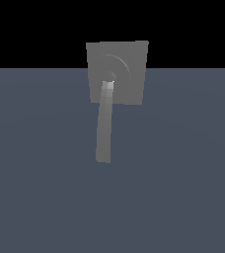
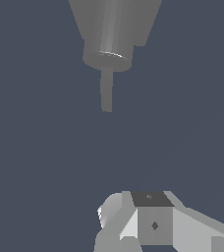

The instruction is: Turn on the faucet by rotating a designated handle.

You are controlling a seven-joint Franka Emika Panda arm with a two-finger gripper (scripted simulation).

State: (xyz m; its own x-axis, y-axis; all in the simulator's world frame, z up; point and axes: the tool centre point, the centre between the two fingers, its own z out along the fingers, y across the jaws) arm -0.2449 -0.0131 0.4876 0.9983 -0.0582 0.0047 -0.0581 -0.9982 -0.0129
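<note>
The faucet (image 1: 134,59) is a matte grey square plate standing upright at the back of the exterior view, with a raised round disc (image 1: 118,65) at its centre. The handle (image 1: 104,128), a long, slim, slightly curved light-grey bar, projects from the disc toward the camera and down. In the wrist view the faucet (image 2: 84,19) and its handle (image 2: 106,93) appear ahead. My gripper (image 2: 151,199) shows only as white and grey finger parts with a dark pad, well short of the handle's tip and apart from it. How the jaws stand is unclear. No arm appears in the exterior view.
A flat blue-grey floor (image 1: 183,173) spreads around the faucet, with black background behind it. Nothing else shows.
</note>
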